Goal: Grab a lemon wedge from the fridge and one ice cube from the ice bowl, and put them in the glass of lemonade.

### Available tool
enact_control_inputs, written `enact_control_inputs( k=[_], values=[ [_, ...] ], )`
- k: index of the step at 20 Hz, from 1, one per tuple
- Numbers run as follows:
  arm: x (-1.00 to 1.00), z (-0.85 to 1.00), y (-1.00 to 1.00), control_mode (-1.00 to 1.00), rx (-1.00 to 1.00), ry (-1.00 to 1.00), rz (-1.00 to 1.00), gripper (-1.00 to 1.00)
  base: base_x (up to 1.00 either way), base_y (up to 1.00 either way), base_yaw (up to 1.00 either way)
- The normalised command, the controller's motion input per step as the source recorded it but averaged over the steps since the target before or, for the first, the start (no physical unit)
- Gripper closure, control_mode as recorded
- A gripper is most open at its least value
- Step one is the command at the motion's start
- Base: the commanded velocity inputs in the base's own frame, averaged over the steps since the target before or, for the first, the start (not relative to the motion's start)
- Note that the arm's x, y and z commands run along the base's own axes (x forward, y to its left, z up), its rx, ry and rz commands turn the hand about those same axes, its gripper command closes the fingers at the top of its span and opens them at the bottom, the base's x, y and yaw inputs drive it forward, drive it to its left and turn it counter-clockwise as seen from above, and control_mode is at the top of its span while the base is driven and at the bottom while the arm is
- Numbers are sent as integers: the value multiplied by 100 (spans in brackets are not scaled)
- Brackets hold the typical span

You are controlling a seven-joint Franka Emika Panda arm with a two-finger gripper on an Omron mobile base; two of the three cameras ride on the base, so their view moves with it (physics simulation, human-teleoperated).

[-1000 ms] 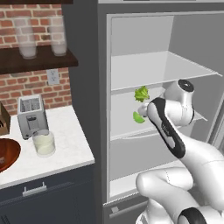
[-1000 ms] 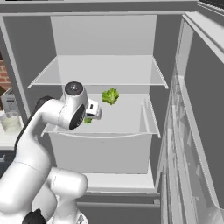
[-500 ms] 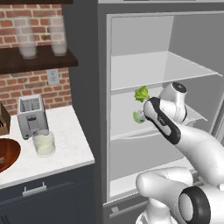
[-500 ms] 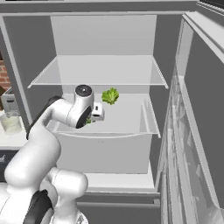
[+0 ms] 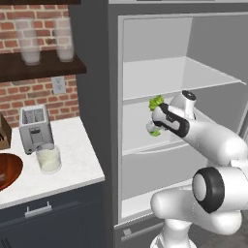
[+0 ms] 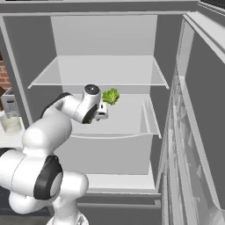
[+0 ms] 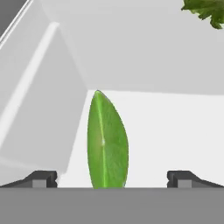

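Inside the fridge (image 6: 66,44), on the white shelf (image 7: 175,131), stands the lemon wedge (image 7: 107,142) between wide-open jaws, near leafy greens (image 6: 111,96).

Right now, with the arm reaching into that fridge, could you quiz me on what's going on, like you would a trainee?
1. True or false: the fingers are shut on the lemon wedge.
2. What sits on the same fridge shelf, just beyond the wedge?
A. a leafy green bunch
B. a milk carton
C. an egg box
3. Fill in: on the counter, the glass of lemonade stands in front of the ______.

Key:
1. False; they stand open, one on each side of the wedge.
2. A
3. toaster
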Motion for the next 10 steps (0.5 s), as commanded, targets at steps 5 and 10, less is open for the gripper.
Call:
enact_control_inputs(
  k=[5, 10],
  values=[
    [32, -5, 5, -100, 0, 3, 0, -100, 0, 0, 0],
    [12, -16, 11, -100, 0, 0, 0, -100, 0, 0, 0]
  ],
)
